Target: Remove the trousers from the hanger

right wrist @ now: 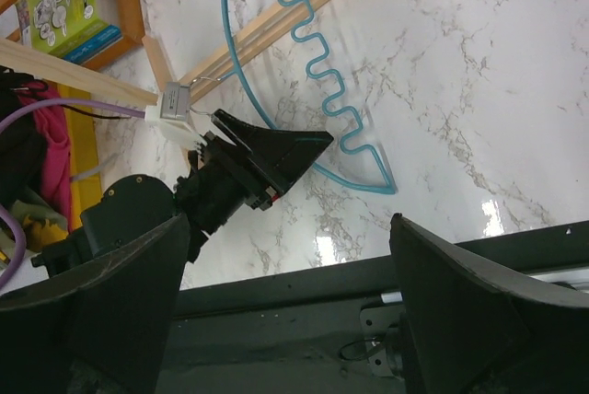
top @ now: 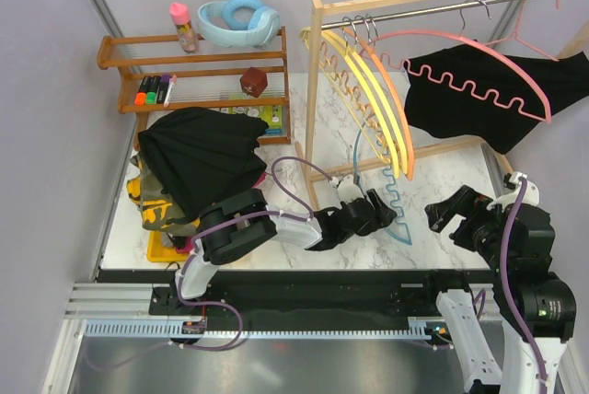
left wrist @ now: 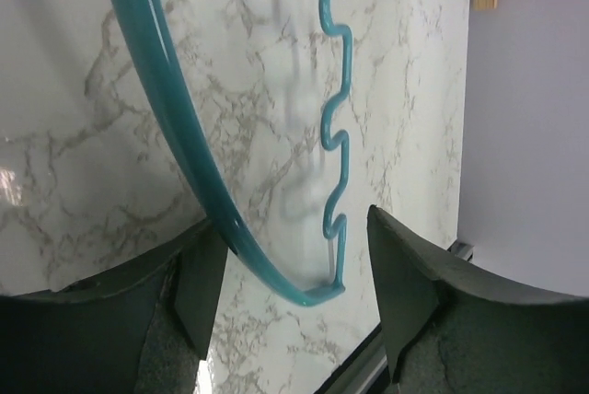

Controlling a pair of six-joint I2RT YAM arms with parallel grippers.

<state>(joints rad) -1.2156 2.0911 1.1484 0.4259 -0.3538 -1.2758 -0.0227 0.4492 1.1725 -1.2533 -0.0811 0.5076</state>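
Observation:
Black trousers (top: 460, 109) hang over a pink hanger (top: 545, 104) at the right end of the rack's rod (top: 433, 9). A teal hanger (top: 398, 219) lies bare on the marble table. My left gripper (top: 379, 208) is open, low over the table, and the corner of the teal hanger (left wrist: 313, 291) lies between its jaws without being pinched; midpoint of this gripper (left wrist: 293, 228). My right gripper (top: 445, 212) hovers open and empty to the right of it, its fingers spread wide (right wrist: 290, 228). More trousers, black (top: 198, 155), camouflage (top: 156, 216) and magenta (top: 261, 179), lie heaped at the left.
Yellow and orange empty hangers (top: 386, 104) hang at the rod's left end. The wooden rack's post (top: 315, 99) and its base bar (right wrist: 276, 21) stand just behind the left gripper. A wooden shelf (top: 198, 72) with markers, a bottle and headphones stands at the back left.

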